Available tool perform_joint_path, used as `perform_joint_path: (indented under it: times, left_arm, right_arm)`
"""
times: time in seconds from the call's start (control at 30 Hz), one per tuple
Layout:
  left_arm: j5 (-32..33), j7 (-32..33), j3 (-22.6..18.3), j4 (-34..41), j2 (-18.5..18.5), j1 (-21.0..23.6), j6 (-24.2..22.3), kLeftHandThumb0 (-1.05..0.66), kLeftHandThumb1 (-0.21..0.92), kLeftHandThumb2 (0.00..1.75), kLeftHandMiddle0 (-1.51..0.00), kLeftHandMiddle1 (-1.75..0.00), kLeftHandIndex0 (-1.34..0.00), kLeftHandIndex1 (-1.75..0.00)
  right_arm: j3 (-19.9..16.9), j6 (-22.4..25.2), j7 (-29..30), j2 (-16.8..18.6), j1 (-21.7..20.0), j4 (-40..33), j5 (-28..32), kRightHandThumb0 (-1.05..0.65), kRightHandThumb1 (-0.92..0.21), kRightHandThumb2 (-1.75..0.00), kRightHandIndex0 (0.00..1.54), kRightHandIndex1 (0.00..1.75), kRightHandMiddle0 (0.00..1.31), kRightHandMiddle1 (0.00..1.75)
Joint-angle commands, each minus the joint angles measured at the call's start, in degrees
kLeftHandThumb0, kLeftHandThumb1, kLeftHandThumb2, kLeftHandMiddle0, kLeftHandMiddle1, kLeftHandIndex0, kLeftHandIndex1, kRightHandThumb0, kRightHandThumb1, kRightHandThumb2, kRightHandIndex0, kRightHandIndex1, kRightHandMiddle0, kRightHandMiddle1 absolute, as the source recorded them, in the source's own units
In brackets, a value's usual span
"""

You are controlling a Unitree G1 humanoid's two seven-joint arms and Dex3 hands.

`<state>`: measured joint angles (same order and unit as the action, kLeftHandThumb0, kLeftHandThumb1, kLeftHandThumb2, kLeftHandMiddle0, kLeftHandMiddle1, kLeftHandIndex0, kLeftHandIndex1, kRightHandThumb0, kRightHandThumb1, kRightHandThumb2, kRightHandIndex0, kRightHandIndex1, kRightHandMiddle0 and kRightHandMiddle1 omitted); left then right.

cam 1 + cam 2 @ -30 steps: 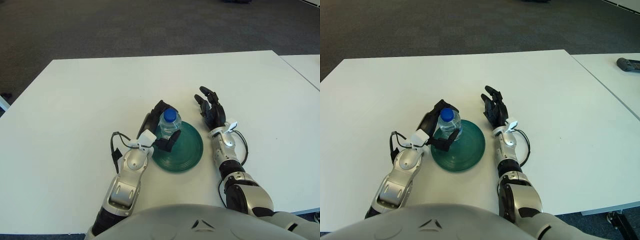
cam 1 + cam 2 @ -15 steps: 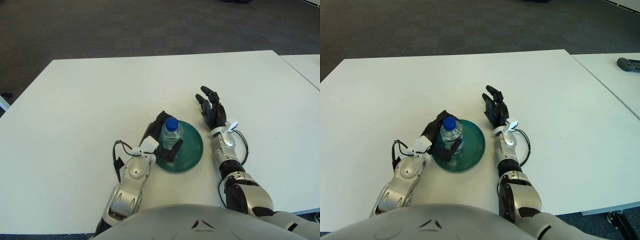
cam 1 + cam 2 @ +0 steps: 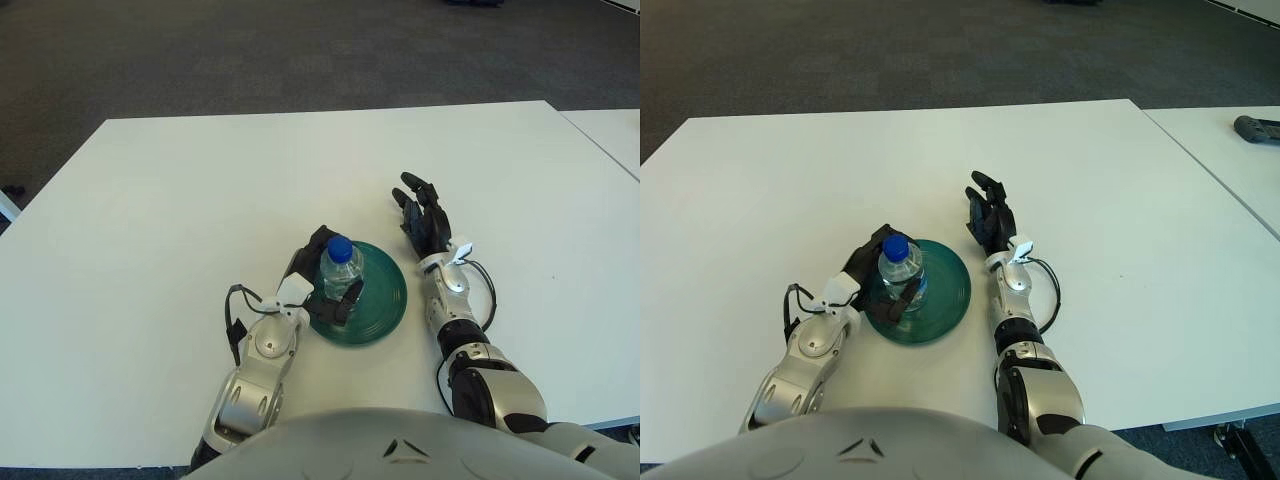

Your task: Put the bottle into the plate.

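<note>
A small clear bottle [image 3: 341, 268] with a blue cap stands upright on the left part of a dark green plate [image 3: 378, 300] near the table's front. My left hand [image 3: 323, 273] wraps its black fingers around the bottle from the left and is shut on it. The right hand [image 3: 422, 218] shows just right of the plate, fingers spread, holding nothing.
The white table [image 3: 200, 190] stretches wide around the plate, with dark carpet beyond its far edge. A second white table [image 3: 1230, 150] stands to the right with a dark object [image 3: 1255, 128] on it.
My left hand has drawn back toward me and lowered with the bottle, which now stands on the plate. The right hand has barely shifted.
</note>
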<state>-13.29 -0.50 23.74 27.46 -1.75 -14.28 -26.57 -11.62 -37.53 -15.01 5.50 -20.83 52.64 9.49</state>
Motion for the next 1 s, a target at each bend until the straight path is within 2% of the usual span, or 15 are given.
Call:
perform_joint_path:
  times: [0.0, 0.13, 0.23, 0.27, 0.3, 0.33, 0.37, 0.4, 0.47, 0.5, 0.53, 0.6, 0.7, 0.9, 0.97]
  left_arm:
    - [1.2, -0.1, 0.0, -2.8, -0.5, -0.4, 0.3, -0.46, 0.34, 1.29, -1.23, -1.75, -0.59, -1.75]
    - [2.6, -0.8, -0.5, -4.7, -0.2, 0.1, 2.4, -0.46, 0.34, 1.28, -1.2, -1.75, -0.59, -1.75]
    - [3.6, -1.3, -0.7, -7.4, 0.2, 0.6, 6.4, -0.46, 0.35, 1.27, -1.08, -1.75, -0.58, -1.75]
    - [3.7, -1.5, -0.7, -7.7, 0.4, 0.6, 7.4, -0.44, 0.43, 1.14, -0.94, -1.75, -0.54, -1.71]
    - [3.8, -2.2, -0.4, -8.2, 1.1, 0.7, 8.5, -0.43, 0.46, 1.08, -0.88, -1.75, -0.53, -1.69]
    - [3.8, -2.7, -0.2, -8.7, 1.5, 0.9, 9.4, -0.57, 0.54, 0.89, -0.59, -1.66, -0.34, -1.6]
    - [3.9, -3.0, -0.2, -9.2, 1.8, 1.1, 9.9, -0.66, 0.62, 0.72, -0.4, -1.61, -0.22, -1.54]
    - [3.9, -4.0, 0.1, -9.4, 2.5, 1.3, 10.1, -0.69, 0.64, 0.66, -0.33, -1.59, -0.17, -1.51]
    - [3.7, -6.2, 0.8, -9.4, 4.2, 1.9, 9.5, -0.82, 0.77, 0.42, -0.18, -1.0, -0.07, -1.15]
    - [3.5, -7.1, 1.1, -9.3, 4.9, 2.1, 9.2, -0.84, 0.8, 0.37, -0.17, -0.86, -0.06, -1.08]
    - [3.4, -7.5, 1.2, -9.3, 5.2, 2.2, 9.1, -0.9, 0.86, 0.28, -0.18, -0.53, -0.03, -0.9]
    - [2.8, -8.1, 1.6, -9.2, 6.0, 2.5, 9.0, -0.94, 0.89, 0.25, -0.17, -0.34, -0.01, -0.75]
    - [2.3, -8.4, 2.0, -9.1, 6.8, 2.5, 9.3, -0.99, 0.91, 0.25, -0.14, -0.18, 0.0, -0.57]
    - [1.2, -8.1, 2.3, -8.8, 8.0, 2.7, 11.2, -1.04, 0.92, 0.3, -0.08, -0.05, 0.0, -0.27]
    - [0.8, -8.1, 2.4, -8.9, 8.2, 2.9, 11.8, -1.04, 0.92, 0.31, -0.07, -0.04, 0.0, -0.23]
  right_arm:
    - [-0.9, -0.3, -0.5, 0.5, 6.1, 3.7, 1.2, -0.7, -0.92, -0.57, 0.47, 0.49, 0.0, 0.81]
    - [-1.0, -0.8, -0.7, 0.5, 6.1, 3.6, 1.4, -0.69, -0.92, -0.56, 0.47, 0.48, 0.0, 0.78]
    - [-1.0, -1.1, -0.5, 0.5, 6.1, 3.8, 1.2, -0.66, -0.92, -0.56, 0.47, 0.47, 0.0, 0.76]
    - [-1.0, -1.1, -0.4, 0.4, 6.1, 3.8, 1.1, -0.65, -0.92, -0.56, 0.46, 0.47, 0.0, 0.76]
    - [-1.2, -1.1, -0.3, 0.6, 6.0, 3.9, 1.3, -0.65, -0.92, -0.56, 0.46, 0.47, 0.0, 0.76]
    - [-1.3, -1.1, -0.1, 0.6, 5.9, 4.0, 1.4, -0.64, -0.92, -0.54, 0.47, 0.47, 0.0, 0.76]
    - [-1.4, -1.1, 0.0, 0.7, 5.8, 4.1, 1.5, -0.63, -0.92, -0.54, 0.48, 0.47, 0.0, 0.77]
    - [-1.5, -1.1, 0.5, 0.8, 5.6, 4.2, 1.4, -0.63, -0.92, -0.53, 0.48, 0.47, 0.0, 0.77]
    - [-1.5, -1.1, 1.9, 0.9, 5.4, 4.3, 0.9, -0.61, -0.92, -0.5, 0.51, 0.5, 0.0, 0.81]
    - [-1.5, -1.1, 2.4, 0.9, 5.3, 4.3, 0.6, -0.61, -0.92, -0.49, 0.51, 0.5, 0.0, 0.82]
    - [-1.4, -1.1, 2.7, 0.9, 5.3, 4.3, 0.5, -0.61, -0.92, -0.48, 0.52, 0.51, 0.0, 0.84]
    - [-1.1, -0.8, 3.4, 0.8, 5.2, 4.3, 0.1, -0.6, -0.92, -0.47, 0.53, 0.52, 0.0, 0.85]
    - [-0.7, -0.4, 4.0, 0.7, 5.1, 4.0, -0.2, -0.59, -0.92, -0.46, 0.53, 0.53, 0.0, 0.87]
    - [-0.2, 0.3, 5.1, 0.5, 5.2, 3.4, -0.7, -0.59, -0.92, -0.48, 0.53, 0.55, 0.0, 0.88]
    - [-0.2, 0.3, 5.3, 0.5, 5.2, 3.5, -0.9, -0.59, -0.92, -0.48, 0.53, 0.55, 0.0, 0.88]
